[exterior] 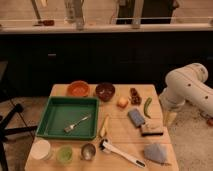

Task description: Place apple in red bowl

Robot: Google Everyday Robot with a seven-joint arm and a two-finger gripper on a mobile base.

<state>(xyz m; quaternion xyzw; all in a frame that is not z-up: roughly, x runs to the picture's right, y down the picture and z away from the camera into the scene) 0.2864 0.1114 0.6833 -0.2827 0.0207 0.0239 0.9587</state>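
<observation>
The apple (122,102), small, round and yellow-orange, rests on the wooden table (120,137) toward its far side. The red bowl (78,89), shallow and orange-red, sits at the far left of the table, with a dark bowl between it and the apple. My white arm (187,87) bends beside the table's right edge, well to the right of the apple. The gripper itself is in view; it is open, and the apple lies free on the table.
The dark maroon bowl (105,91) stands next to the red one. A green tray (57,117) with a fork (77,124) fills the left. A green pepper (147,107), sponge (136,117), cups (64,154), white brush (122,152) and blue cloth (156,152) are scattered around. A dark counter runs behind.
</observation>
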